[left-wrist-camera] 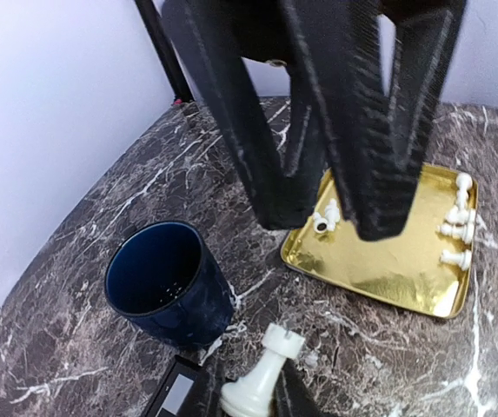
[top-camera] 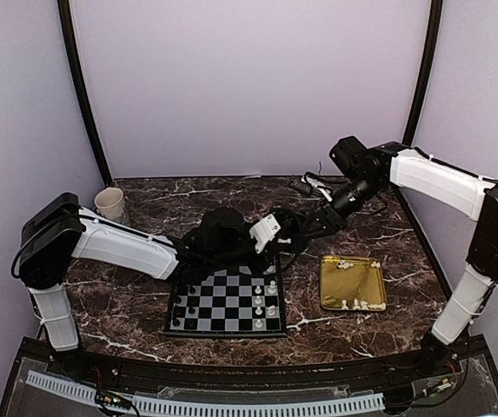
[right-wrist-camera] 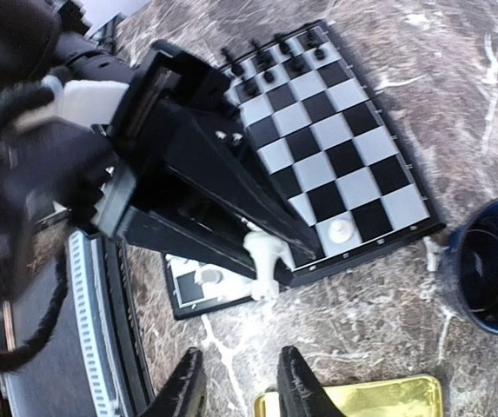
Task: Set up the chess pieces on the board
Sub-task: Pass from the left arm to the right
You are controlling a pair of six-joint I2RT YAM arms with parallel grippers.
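At the far right edge of the board (right-wrist-camera: pixel 353 187), the left gripper (right-wrist-camera: pixel 275 248) pinches a white rook (right-wrist-camera: pixel 264 261); the right gripper (right-wrist-camera: pixel 242 356) stands spread, empty. Placing step, I think: next, lower it carefully onto a corner square.

The tray (top-camera: pixel 353 282) lies right of the board (top-camera: pixel 224 309).

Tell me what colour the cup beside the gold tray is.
Dark blue cup, clearest in left wrist view.
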